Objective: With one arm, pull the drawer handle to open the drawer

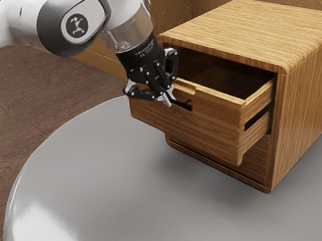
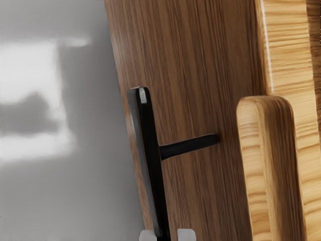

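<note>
A wooden cabinet (image 1: 308,88) stands on the round grey table (image 1: 153,216). Its upper drawer (image 1: 215,125) is pulled well out, so the hollow inside shows. On the drawer front sits a thin black handle (image 1: 180,104), a bar on a short stem (image 2: 190,145). My black gripper (image 1: 165,99) is at the drawer front's end on the exterior view's left, shut on the handle bar (image 2: 148,170). In the wrist view the bar runs down between two pale fingertips (image 2: 146,235). A rounded wooden lip (image 2: 266,170) juts from the drawer front beside the handle.
The cabinet's lower front (image 1: 257,165) sits flush beneath the drawer. The grey tabletop stretches toward the near edge in front of the cabinet. Brown carpet (image 1: 4,115) lies beyond the table on the exterior view's left, and wood-panelled walls rise behind.
</note>
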`<state>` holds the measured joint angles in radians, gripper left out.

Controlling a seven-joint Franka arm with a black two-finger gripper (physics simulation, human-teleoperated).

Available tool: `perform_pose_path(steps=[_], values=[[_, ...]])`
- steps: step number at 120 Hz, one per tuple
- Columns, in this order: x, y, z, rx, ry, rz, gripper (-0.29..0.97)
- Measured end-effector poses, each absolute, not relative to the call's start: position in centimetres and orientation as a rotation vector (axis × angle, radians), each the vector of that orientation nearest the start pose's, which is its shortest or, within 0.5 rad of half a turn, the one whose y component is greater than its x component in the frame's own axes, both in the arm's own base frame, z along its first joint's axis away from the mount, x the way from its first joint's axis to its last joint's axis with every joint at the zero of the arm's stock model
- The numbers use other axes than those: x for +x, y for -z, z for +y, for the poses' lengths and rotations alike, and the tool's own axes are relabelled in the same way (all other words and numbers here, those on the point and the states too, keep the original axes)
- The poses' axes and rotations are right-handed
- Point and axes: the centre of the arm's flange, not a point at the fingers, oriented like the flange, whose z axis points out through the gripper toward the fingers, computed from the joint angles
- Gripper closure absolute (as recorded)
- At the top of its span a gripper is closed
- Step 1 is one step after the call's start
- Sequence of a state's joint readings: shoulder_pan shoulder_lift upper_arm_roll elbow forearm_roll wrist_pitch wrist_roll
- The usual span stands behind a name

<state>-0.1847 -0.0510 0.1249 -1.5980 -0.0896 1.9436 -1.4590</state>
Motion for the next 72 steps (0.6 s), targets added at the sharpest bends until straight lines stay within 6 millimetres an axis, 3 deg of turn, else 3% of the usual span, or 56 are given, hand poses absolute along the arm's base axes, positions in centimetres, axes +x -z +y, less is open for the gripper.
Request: perform_pose_path(steps=[72], values=[[52.0,-68.1,-3.7,-2.65,0.39,-2.256,0.79]])
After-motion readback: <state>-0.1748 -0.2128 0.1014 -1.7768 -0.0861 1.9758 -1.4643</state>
